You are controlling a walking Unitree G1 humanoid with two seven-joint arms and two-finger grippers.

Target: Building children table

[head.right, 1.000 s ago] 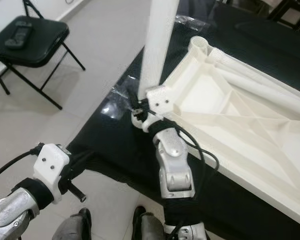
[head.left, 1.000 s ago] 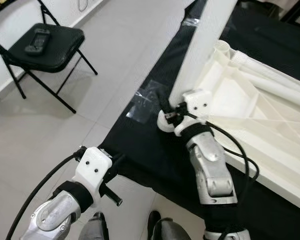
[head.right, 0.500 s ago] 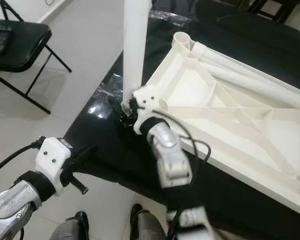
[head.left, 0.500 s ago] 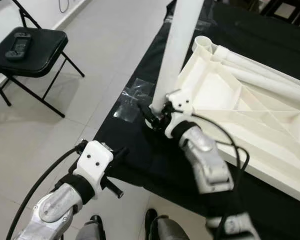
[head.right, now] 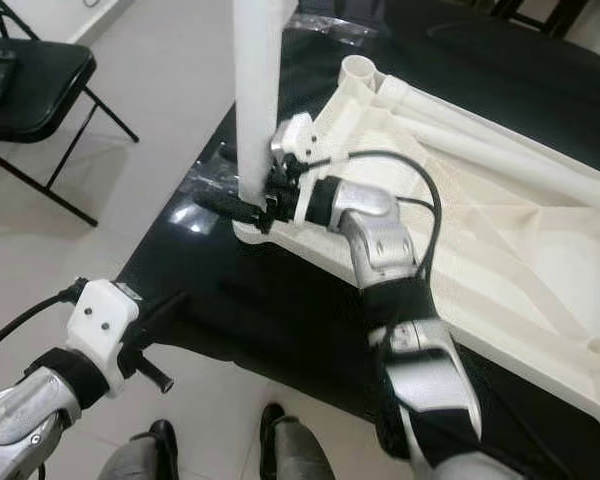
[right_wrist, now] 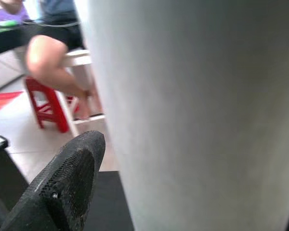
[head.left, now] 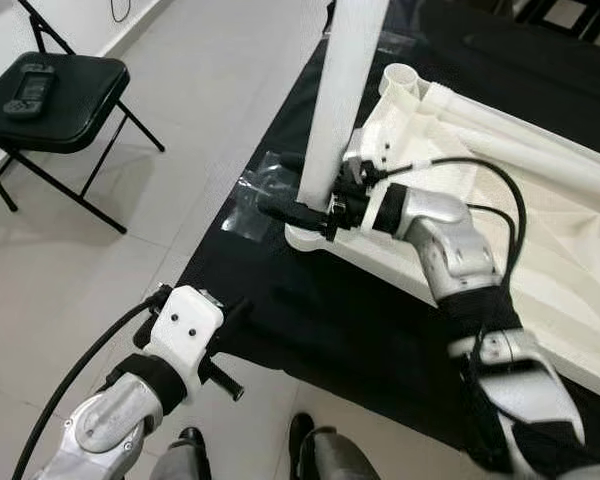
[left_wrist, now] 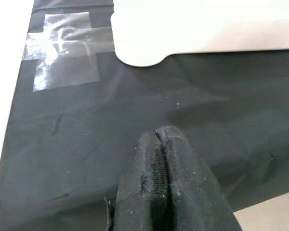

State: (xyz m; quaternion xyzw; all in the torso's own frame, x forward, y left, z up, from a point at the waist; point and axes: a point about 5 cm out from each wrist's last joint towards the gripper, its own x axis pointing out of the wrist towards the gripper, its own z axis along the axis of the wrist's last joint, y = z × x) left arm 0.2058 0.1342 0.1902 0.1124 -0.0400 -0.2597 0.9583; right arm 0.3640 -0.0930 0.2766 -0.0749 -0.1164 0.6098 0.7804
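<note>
Black cloth (head.left: 310, 320) | upright white table leg (head.left: 345, 90) gripped by right fingers (head.left: 280, 208) | left fingers (left_wrist: 159, 192) closed

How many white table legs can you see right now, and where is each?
3. One leg stands upright at the tabletop's near corner, gripped by the right gripper. Two more legs lie side by side along its far edge. More may be hidden out of frame.

We see a grey tile floor (head.left: 210, 90). A black cloth (head.left: 330, 320), taped (head.left: 255, 190) at its edge, covers the right; a white tabletop (head.left: 540, 240) lies on it. A chair (head.left: 60, 100) stands upper left.
</note>
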